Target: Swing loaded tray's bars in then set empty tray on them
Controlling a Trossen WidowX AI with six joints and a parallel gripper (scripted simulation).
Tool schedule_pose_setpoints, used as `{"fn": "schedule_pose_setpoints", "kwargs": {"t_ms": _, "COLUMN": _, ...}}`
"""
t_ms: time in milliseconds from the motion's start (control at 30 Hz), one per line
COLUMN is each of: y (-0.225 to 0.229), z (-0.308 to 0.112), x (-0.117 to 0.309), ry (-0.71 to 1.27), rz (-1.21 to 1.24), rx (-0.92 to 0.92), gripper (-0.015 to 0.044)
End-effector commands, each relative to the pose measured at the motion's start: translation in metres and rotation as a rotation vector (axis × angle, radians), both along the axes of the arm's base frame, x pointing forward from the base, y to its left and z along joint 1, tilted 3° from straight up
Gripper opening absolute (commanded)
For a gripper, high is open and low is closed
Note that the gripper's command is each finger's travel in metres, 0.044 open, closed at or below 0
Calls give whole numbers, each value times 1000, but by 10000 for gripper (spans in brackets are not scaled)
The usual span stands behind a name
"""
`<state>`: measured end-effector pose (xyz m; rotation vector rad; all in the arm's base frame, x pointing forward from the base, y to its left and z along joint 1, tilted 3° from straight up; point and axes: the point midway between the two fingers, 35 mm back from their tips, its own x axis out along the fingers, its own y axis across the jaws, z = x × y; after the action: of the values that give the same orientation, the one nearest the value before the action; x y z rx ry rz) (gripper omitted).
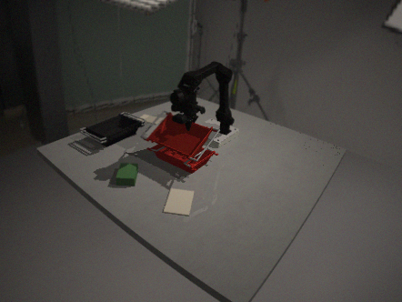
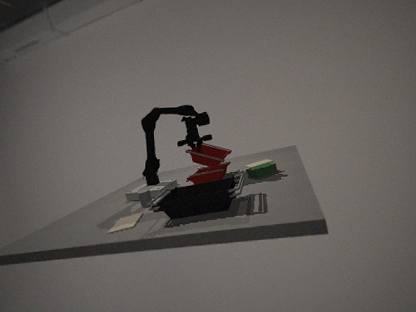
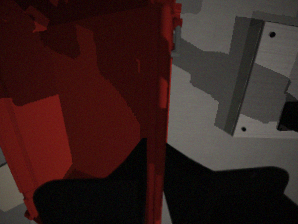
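My gripper [image 1: 189,128] [image 2: 199,147] [image 3: 150,142] is shut on the side wall of the empty red tray [image 1: 175,135] [image 2: 213,155] [image 3: 112,135]. It holds this tray tilted, its side away from the gripper lower, just above the loaded red tray [image 1: 175,160] [image 2: 204,177] that stands on the table. In the exterior view the held tray's low side comes very near the lower tray; whether they touch cannot be told. A wire bar [image 1: 155,128] hangs at the held tray's left end. Grey wire also shows near the lower tray's right end, but whose it is cannot be told. The load is hidden.
A black tray [image 1: 111,131] [image 2: 199,202] with wire bars stands at the left in the top view. A green block [image 1: 126,176] [image 2: 262,171] and a beige square [image 1: 178,203] lie in front of the red trays. Another beige square [image 2: 125,223] lies near the robot base [image 1: 226,138] [image 3: 265,80].
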<state>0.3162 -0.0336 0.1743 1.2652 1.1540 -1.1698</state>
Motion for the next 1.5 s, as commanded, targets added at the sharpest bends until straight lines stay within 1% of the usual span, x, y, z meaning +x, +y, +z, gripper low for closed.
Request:
{"fn": "schedule_pose_setpoints", "kwargs": {"t_ms": 0, "y": 0, "z": -3, "x": 1, "ry": -17, "rz": -5, "rx": 1, "gripper": 0}}
{"fn": "schedule_pose_setpoints", "kwargs": {"t_ms": 333, "y": 0, "z": -17, "x": 1, "ry": -17, "rz": -5, "rx": 1, "gripper": 0}}
{"fn": "schedule_pose_setpoints", "kwargs": {"t_ms": 1467, "y": 1, "z": -32, "x": -11, "ry": -16, "rz": -5, "rx": 1, "gripper": 0}}
